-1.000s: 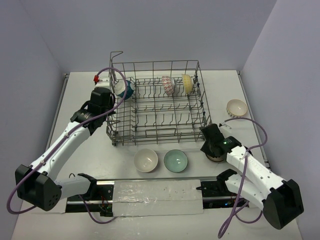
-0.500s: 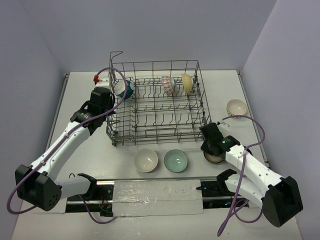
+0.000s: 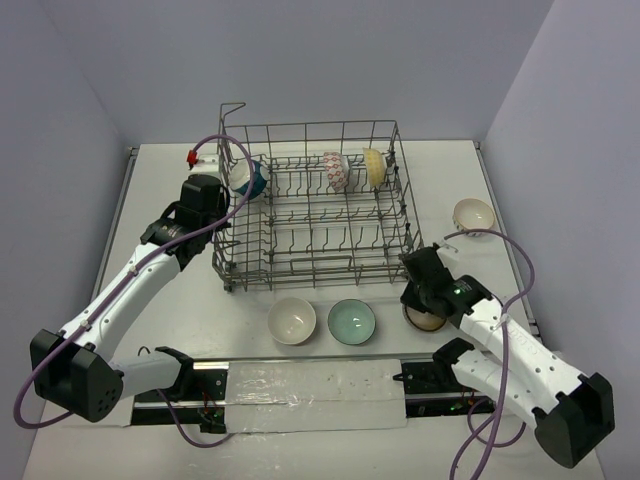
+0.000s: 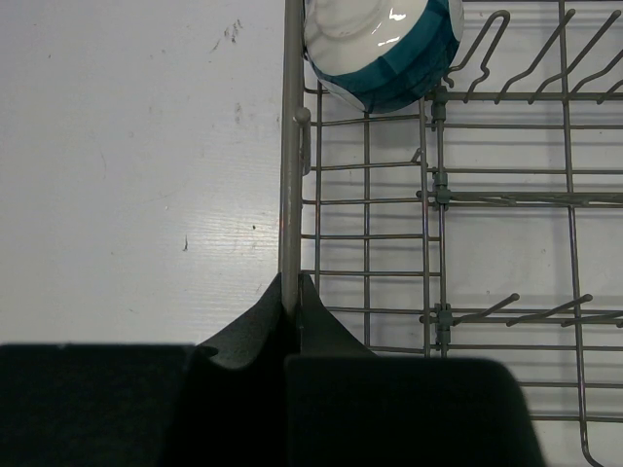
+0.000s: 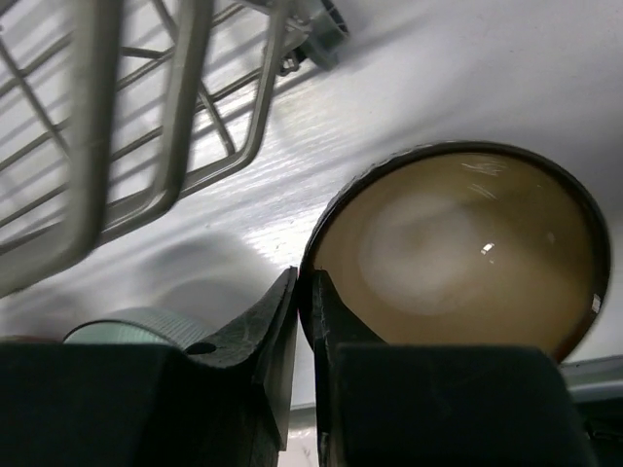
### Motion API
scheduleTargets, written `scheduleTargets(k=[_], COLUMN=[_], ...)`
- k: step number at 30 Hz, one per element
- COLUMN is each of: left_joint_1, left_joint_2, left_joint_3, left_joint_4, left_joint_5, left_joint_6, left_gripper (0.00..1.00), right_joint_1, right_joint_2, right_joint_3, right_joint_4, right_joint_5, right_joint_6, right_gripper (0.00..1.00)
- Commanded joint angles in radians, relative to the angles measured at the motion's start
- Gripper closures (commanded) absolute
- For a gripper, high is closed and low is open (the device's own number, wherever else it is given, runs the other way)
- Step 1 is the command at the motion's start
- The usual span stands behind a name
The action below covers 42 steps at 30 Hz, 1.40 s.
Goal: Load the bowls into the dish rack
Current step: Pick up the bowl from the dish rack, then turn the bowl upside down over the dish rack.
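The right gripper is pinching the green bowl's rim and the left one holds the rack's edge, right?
No. The right gripper pinches the rim of the tan bowl, not the green bowl; the right wrist view shows it. The left gripper holds the dish rack by its edge.

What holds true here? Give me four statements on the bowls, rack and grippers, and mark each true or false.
1. Three bowls sit in the dish rack. True: the blue bowl, the red-patterned bowl and the cream bowl.
2. The left gripper holds the blue bowl. False: it is clamped on the rack's side wall wire, and the bowl lies apart from it, further along that wall.
3. The right gripper pinches the rim of the brown bowl. True.
4. The pale green bowl is loaded in the rack. False: it stands on the table in front of the rack, beside the white bowl.
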Motion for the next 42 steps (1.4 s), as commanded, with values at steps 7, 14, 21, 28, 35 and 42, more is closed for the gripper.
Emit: scheduleTargets(k=[7,14,21,28,35,42], left_joint_1=[0.002,0.002,0.002,0.002,0.002,0.002], left_joint_2=[-0.019,-0.022,-0.025,-0.023,-0.019,-0.014], left_joint_3=[-0.025,-0.025,-0.026,-0.026,-0.025,-0.023], left_joint_4=[-0.047,-0.047,-0.044,-0.042,-0.042,-0.045], left_joint_5=[0.055,0.075,0.089,0.097,0.103,0.112], left_joint_6=[0.067,0.067,0.065,0.062,0.061,0.061], left_gripper=[1.00,1.00,1.00,1.00,1.00,1.00], right_joint_1=[0.035,0.047,0.064,0.096,0.131,0.168], right_joint_2=[-0.040,-0.050,-0.053,0.000,0.031,0.153], right_joint_3=[0.129,0.242,0.345,0.463,0.498,0.625], right_joint_4=[-0.041,-0.083,-0.023,0.048,0.201,0.304], right_joint_5=[-0.013,0.016,-0.069,-0.154,-0.260,-0.342], right_joint_6=[0.015,-0.014,-0.056,-0.085,-0.086,-0.125], right_gripper=[1.00,1.00,1.00,1.00,1.00,1.00])
